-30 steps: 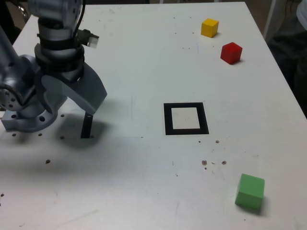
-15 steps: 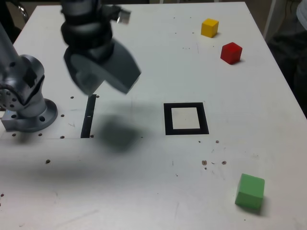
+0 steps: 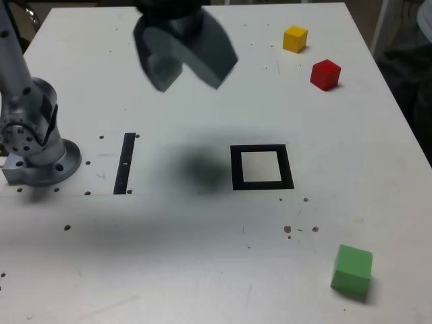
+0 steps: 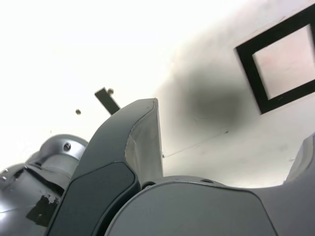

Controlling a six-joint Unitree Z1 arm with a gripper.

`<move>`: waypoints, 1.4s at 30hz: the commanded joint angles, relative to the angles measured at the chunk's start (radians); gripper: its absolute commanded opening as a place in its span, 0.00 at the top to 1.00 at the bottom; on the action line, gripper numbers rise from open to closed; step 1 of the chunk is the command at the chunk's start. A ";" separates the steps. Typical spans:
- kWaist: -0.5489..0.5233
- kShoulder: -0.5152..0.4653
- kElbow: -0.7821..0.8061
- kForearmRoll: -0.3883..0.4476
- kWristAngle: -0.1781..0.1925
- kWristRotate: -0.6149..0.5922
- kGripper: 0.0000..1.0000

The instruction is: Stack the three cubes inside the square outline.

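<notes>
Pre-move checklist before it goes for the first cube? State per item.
1. Gripper open and empty: ok. Jaws spread, nothing between them.
2. Square outline free: ok. White centre bare, no cube on it.
3. All three cubes in view and apart: ok. Yellow cube and red cube sit near the far edge at the exterior view's right, green cube near the front right.
4. Gripper lined up over a cube: not ok. It hangs above bare table, to the exterior view's left of the yellow cube.
5. Path to the cubes clear: ok. Nothing stands between.
6. Cube in wrist view: not ok. Only the outline and the thin black strip show.
</notes>
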 commanded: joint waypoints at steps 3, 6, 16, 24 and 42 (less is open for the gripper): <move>0.005 0.069 -0.124 0.041 0.018 0.031 0.01; 0.006 0.126 -0.217 0.072 0.037 0.053 0.01; 0.106 0.344 -0.552 0.208 0.073 0.167 0.01; 0.206 0.529 -0.866 0.305 0.053 0.256 0.01; 0.261 0.864 -1.273 0.334 0.057 0.330 0.01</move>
